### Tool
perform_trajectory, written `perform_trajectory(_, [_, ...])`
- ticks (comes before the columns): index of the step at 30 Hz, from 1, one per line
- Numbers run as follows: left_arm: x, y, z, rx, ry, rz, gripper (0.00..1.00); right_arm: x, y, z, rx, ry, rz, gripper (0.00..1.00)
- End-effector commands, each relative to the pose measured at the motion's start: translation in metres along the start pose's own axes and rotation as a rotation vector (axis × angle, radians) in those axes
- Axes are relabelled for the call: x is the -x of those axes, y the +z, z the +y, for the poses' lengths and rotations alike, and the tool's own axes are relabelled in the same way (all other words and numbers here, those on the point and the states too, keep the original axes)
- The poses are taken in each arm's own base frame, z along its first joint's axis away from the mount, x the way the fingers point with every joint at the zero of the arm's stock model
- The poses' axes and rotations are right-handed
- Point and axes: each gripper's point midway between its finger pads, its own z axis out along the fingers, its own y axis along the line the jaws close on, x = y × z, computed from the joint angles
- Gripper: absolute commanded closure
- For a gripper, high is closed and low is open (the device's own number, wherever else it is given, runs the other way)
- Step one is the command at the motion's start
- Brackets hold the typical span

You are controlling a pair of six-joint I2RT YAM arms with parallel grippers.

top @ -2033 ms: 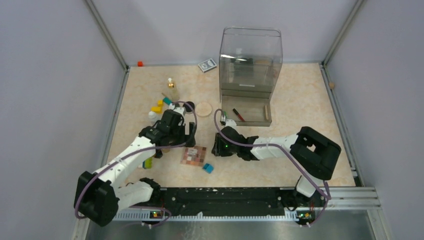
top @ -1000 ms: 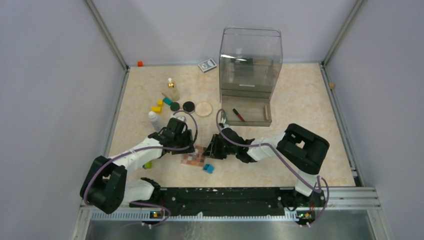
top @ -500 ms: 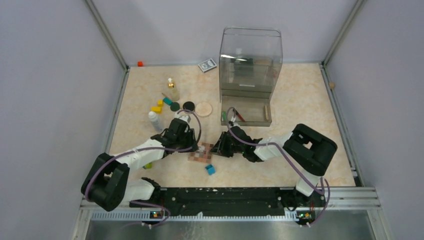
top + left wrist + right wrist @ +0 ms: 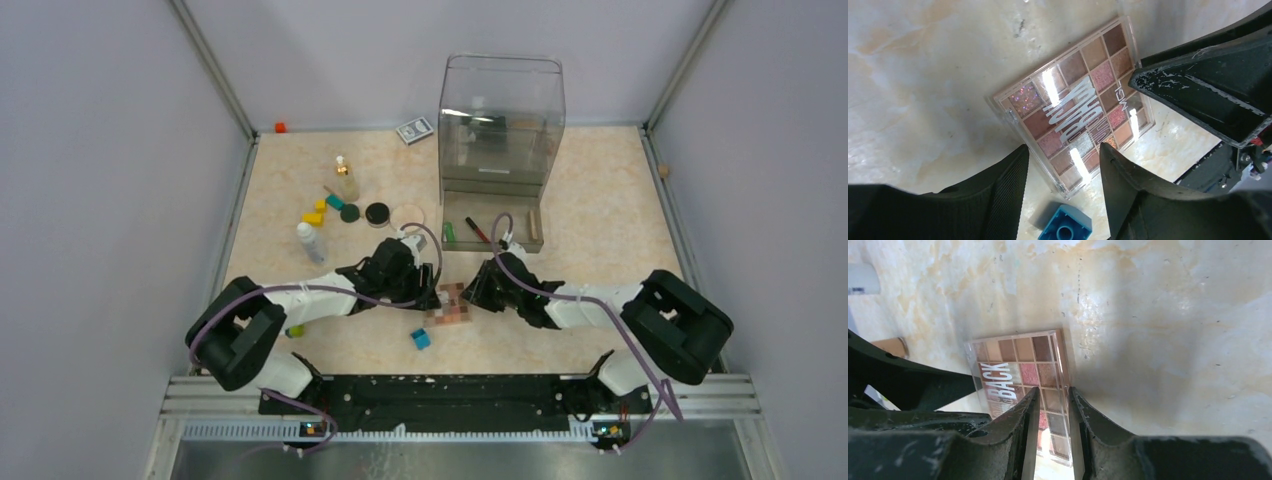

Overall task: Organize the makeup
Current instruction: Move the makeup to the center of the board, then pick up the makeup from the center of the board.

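the pinkish checkered palette [image 4: 447, 305] lies flat on the table, near in front of the clear case [image 4: 500, 150]. the left gripper [image 4: 1060, 150] stands apart above its edge. the right gripper [image 4: 1052, 392], a narrow slit apart, straddles its opposite edge; whether it pinches, i cannot tell.

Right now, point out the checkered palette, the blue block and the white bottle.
checkered palette [image 4: 1075, 112], left wrist view, lettered lid centre
blue block [image 4: 421, 339], top view, upper face
white bottle [image 4: 311, 243], top view, body
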Motion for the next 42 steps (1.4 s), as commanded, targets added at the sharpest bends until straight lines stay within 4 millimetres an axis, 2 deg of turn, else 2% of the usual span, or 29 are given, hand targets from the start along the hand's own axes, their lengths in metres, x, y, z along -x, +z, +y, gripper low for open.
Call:
perform_trajectory(1, [-0.031,0.009,0.003,-0.004,-0.048,0.103,0.38,-0.011,-0.01,-0.018,-0.043,-0.128,0.071,0.72])
perform_trajectory(5, [-0.033,0.009,0.004,-0.003,-0.059,0.102,0.38,-0.018,-0.009,-0.024,-0.052,-0.181,0.127,0.72])
perform_trajectory(12, [-0.049,0.003,0.026,0.072,-0.098,0.083,0.33,-0.023,-0.012,-0.036,-0.085,-0.224,0.166,0.67])
perform_trajectory(16, [-0.05,0.002,0.021,0.033,-0.118,0.065,0.34,-0.022,-0.013,-0.039,-0.103,-0.282,0.186,0.66])
perform_trajectory(22, [-0.055,0.007,0.02,0.009,-0.137,0.073,0.42,-0.024,-0.012,-0.036,-0.09,-0.308,0.206,0.67])
perform_trajectory(27, [-0.059,0.013,0.017,-0.018,-0.141,0.086,0.6,-0.026,-0.01,-0.031,-0.068,-0.288,0.215,0.71])
perform_trajectory(32, [-0.053,0.019,0.011,-0.025,-0.123,0.086,0.62,-0.022,-0.012,-0.025,-0.054,-0.259,0.19,0.72])
perform_trajectory(42, [-0.023,0.027,-0.019,-0.082,-0.078,0.052,0.67,-0.008,-0.023,-0.002,0.028,-0.227,0.119,0.78])
